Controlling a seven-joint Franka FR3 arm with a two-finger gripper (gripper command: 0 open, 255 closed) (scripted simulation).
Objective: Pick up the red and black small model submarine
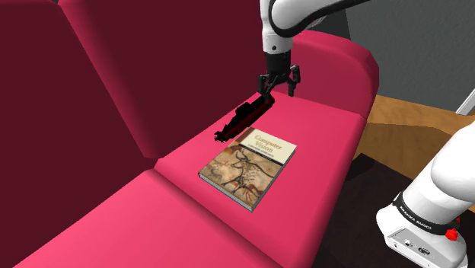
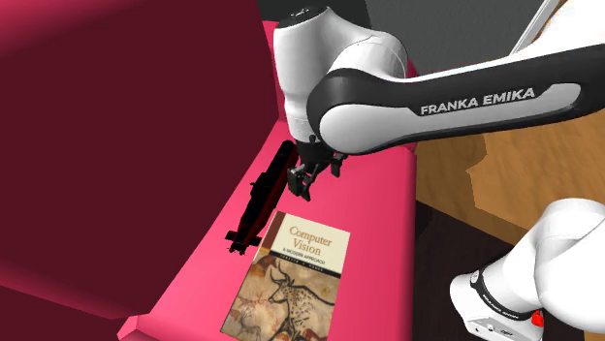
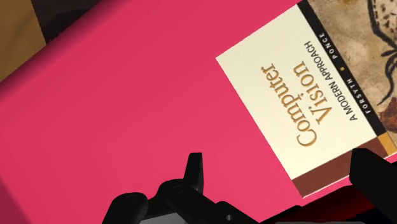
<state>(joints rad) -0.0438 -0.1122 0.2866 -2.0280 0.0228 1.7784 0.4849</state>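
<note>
The small model submarine (image 1: pixel 243 116) is black with dark red. It lies on the pink sofa seat (image 1: pixel 323 145), along the foot of the backrest. In the second exterior view the submarine (image 2: pixel 262 194) stretches lengthwise just beside the book. My gripper (image 1: pixel 278 86) hangs over the submarine's far end, fingers apart and holding nothing. One fingertip is close to the hull; I cannot tell whether it touches. From the second exterior view the gripper (image 2: pixel 312 174) sits slightly to the right of the hull. In the wrist view the gripper (image 3: pixel 281 162) is open over the seat cushion (image 3: pixel 127 95).
A "Computer Vision" book (image 1: pixel 247 164) lies flat on the seat right beside the submarine, also seen from the hand (image 3: pixel 318 95). The dark red backrest (image 1: pixel 114 68) rises behind. The sofa armrest (image 1: pixel 346 57) stands beyond the gripper. Wooden floor (image 1: pixel 411 122) lies past the sofa.
</note>
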